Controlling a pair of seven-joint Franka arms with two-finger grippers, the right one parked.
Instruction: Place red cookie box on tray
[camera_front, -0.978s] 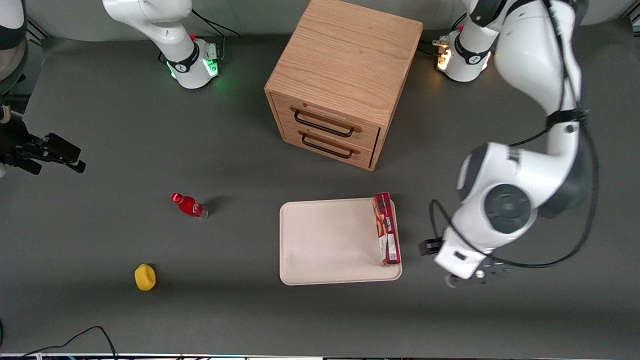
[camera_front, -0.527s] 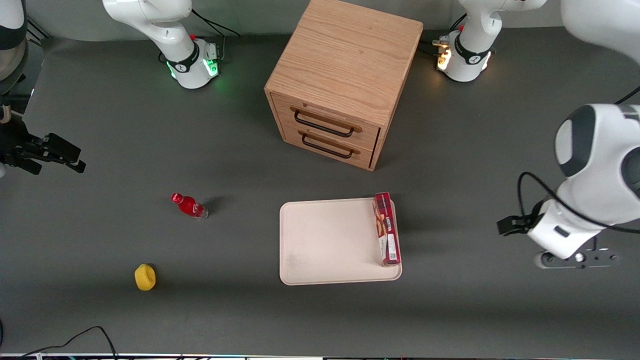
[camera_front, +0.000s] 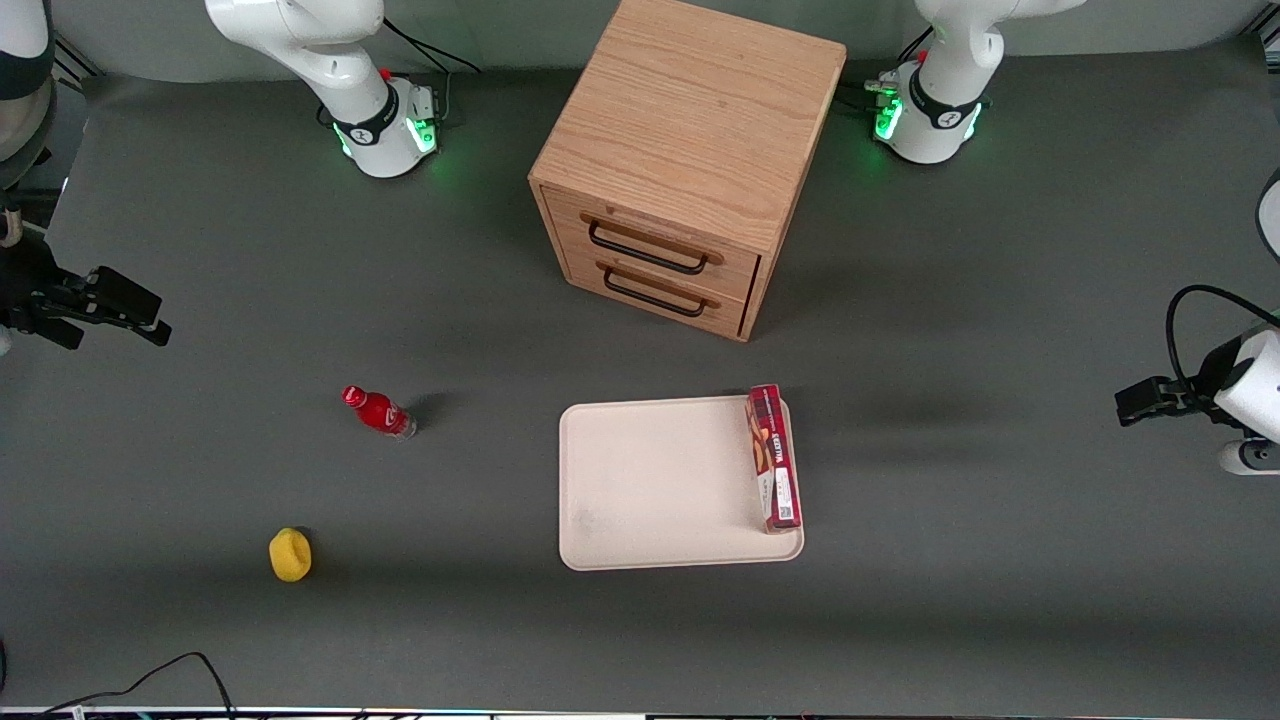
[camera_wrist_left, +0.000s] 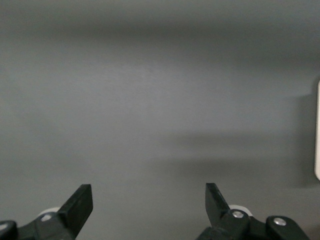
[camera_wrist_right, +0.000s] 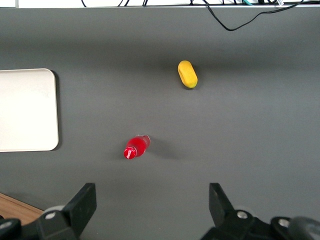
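Two fingers (camera_wrist_left: 80, 202) of the pincer (camera_wrist_left: 148, 200) spread wide, empty, above bare table (camera_wrist_left: 150, 100).

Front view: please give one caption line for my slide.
Red cookie box lies on the tray; the open, empty gripper hangs over bare table toward the working arm's end.

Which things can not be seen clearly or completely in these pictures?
- Gripper: open over bare table in the left wrist view; the front view's edge cuts off the arm behind it.
- Red cookie box: on the tray; its label text is too small to read in the front view.
- Tray: the right wrist view's edge crops it, leaving the box out.
- Drawer cabinet: closed drawers hide any contents.
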